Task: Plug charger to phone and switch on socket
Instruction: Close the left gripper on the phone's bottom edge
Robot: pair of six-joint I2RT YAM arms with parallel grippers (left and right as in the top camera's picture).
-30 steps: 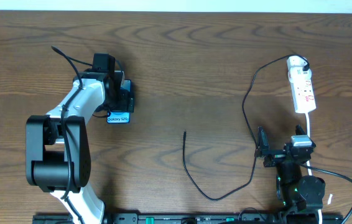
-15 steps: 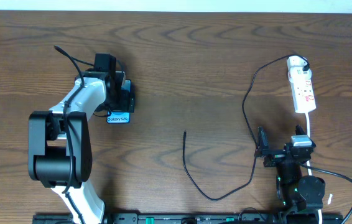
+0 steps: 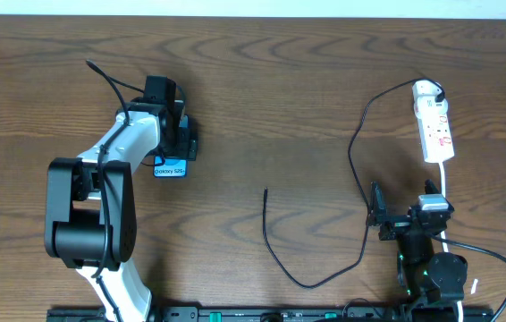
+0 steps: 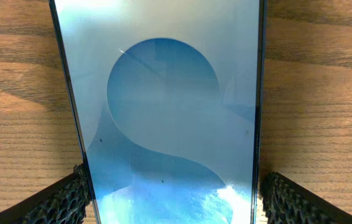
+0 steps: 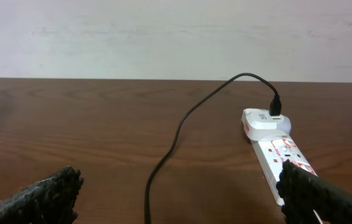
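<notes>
The phone (image 3: 170, 168) lies flat at the left, and only its "Galaxy S25+" end shows from under my left gripper (image 3: 174, 143). In the left wrist view the blue screen (image 4: 163, 93) fills the middle of the frame. My left gripper (image 4: 175, 199) is open with one finger on each long edge; the left finger touches and the right has a slim gap. The charger cable (image 3: 271, 246) runs from the white socket (image 3: 435, 130) in a loop to its free tip (image 3: 265, 191), mid-table. My right gripper (image 3: 403, 206) is wide open and empty, below the socket (image 5: 275, 146).
A white adapter (image 5: 264, 121) sits in the socket's far end with the charger cable (image 5: 176, 134) plugged into it. The socket's white lead (image 3: 445, 183) runs down past the right arm. The two arm bases stand along the front edge.
My left arm has shifted slightly to the right over the phone. The phone, the cable and the right arm have not moved.
</notes>
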